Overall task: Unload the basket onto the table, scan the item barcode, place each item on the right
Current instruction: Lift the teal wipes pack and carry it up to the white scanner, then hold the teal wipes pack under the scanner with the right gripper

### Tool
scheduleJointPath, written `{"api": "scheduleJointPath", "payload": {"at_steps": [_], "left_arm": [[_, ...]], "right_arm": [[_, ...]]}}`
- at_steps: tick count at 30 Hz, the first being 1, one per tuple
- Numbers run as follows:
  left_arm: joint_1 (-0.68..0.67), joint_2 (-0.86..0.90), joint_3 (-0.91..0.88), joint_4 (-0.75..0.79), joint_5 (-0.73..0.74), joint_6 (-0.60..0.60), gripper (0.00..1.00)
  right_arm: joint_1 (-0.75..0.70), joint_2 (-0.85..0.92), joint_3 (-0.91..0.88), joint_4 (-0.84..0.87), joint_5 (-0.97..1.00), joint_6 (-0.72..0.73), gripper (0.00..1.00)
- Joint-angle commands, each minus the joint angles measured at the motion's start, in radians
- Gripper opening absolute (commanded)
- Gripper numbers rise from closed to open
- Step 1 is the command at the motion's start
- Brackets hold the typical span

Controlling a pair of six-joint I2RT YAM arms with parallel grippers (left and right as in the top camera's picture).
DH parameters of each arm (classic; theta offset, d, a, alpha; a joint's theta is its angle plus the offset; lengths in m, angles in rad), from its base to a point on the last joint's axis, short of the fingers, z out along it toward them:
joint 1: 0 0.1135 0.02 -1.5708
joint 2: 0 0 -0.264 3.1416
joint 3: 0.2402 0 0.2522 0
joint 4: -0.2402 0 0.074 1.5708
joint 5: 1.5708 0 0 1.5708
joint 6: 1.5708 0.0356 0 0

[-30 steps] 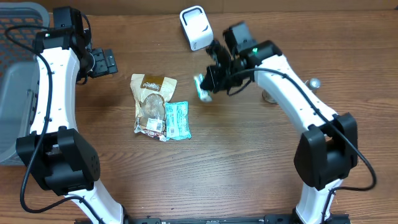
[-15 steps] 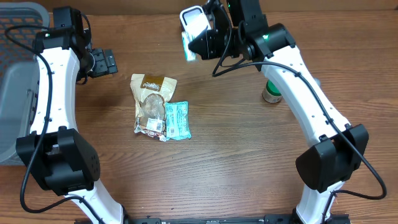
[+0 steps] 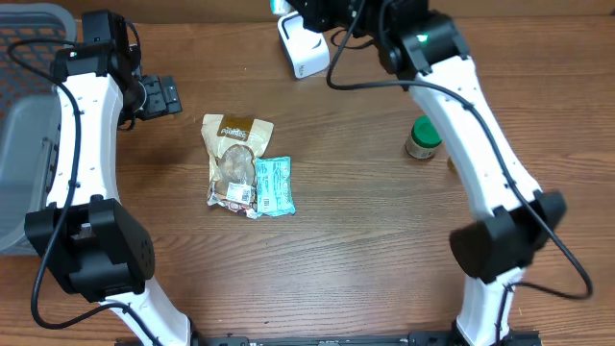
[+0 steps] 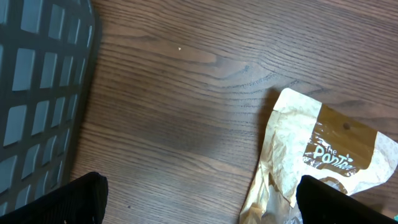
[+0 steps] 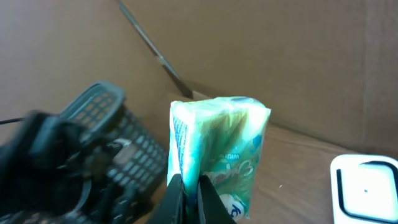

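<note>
The right gripper (image 5: 186,190) pinches a packet (image 5: 217,149) upright at the bench's (image 3: 365,259) far edge, just by the scanner (image 3: 301,46) — jaws pressed onto its lower edge. The left gripper (image 3: 169,96) hangs with jaws spread near the far-left corner, beside the basket (image 3: 24,106) — a bag (image 3: 233,159) lies mid-bench.

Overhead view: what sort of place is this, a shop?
Probably a mock shop checkout: a white box-shaped barcode scanner on the wooden table, a brown paper snack pouch and teal packet lying loose, and a grey plastic basket at the edge.
</note>
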Motion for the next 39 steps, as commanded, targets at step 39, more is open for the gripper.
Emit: {"api": "scheduleJointPath", "payload": {"at_steps": [39], "left_arm": [[-0.007, -0.010, 0.011, 0.000, -0.008, 0.019, 1.00]], "right_arm": [[-0.122, 0.487, 0.006, 0.451, -0.035, 0.416, 0.04]]}}
